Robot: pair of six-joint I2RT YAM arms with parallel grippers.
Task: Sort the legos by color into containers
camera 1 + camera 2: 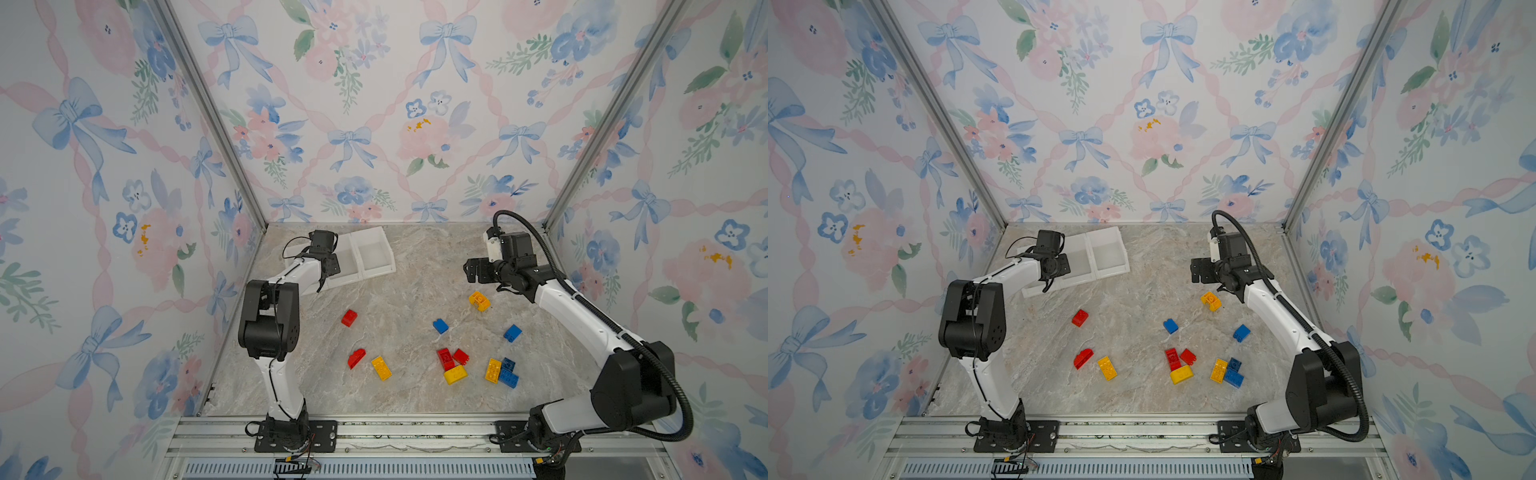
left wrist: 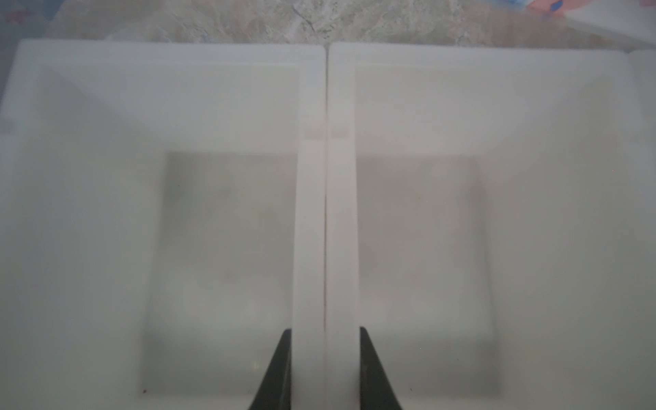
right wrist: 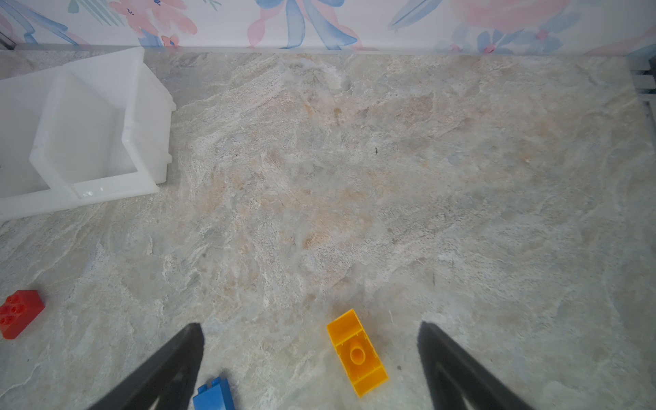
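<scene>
- Legos, red, yellow and blue, all lie loose on the table, spread over its middle and right, well apart from the containers.
- Near the front, two red bricks and a yellow one sit in a tight cluster, a yellow and two blue ones in another.
- The containers stand at the far left of the table, the row skewed to the wall.
- Left tool is clamped on the doubled wall where two bins join, one finger down in each bin.
- Right tool is spread wide above the table. An upturned yellow brick, hollow side up, lies between its fingers in the wrist view.
</scene>
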